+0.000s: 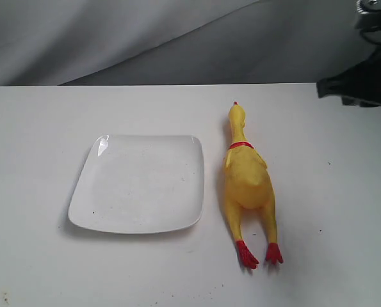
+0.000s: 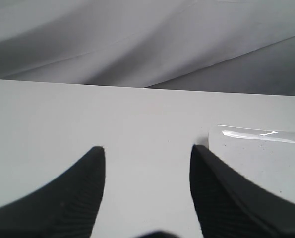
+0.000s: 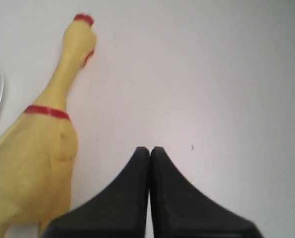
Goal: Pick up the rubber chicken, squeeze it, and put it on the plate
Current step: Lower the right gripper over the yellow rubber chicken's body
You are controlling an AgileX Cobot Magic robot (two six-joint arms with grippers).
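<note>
A long yellow rubber chicken toy [image 1: 248, 185] with red feet, a red neck band and a red comb tip is seen lying flat on the white tabletop [image 1: 43, 128], untouched by either gripper. The right gripper [image 3: 149, 148] is held with its two black fingers pressed together and nothing between them. The chicken's body lies close beside those fingers, apart from them, with its head stretched out ahead of the fingertips. In the exterior view only a dark part of the right arm [image 1: 360, 86] is shown at the edge, and the chicken lies inward of it, toward the middle of the table. A glossy white square plate [image 1: 139, 185] with rounded corners and a shallow raised rim is set just beyond the chicken from the right gripper, close to it but not touching. The left gripper [image 2: 148, 148] is held wide apart with bare tabletop between its ribbed black fingers, and a corner of the plate is seen just beside one finger. A grey cloth backdrop [image 1: 145, 38] hangs past the far table edge.
</note>
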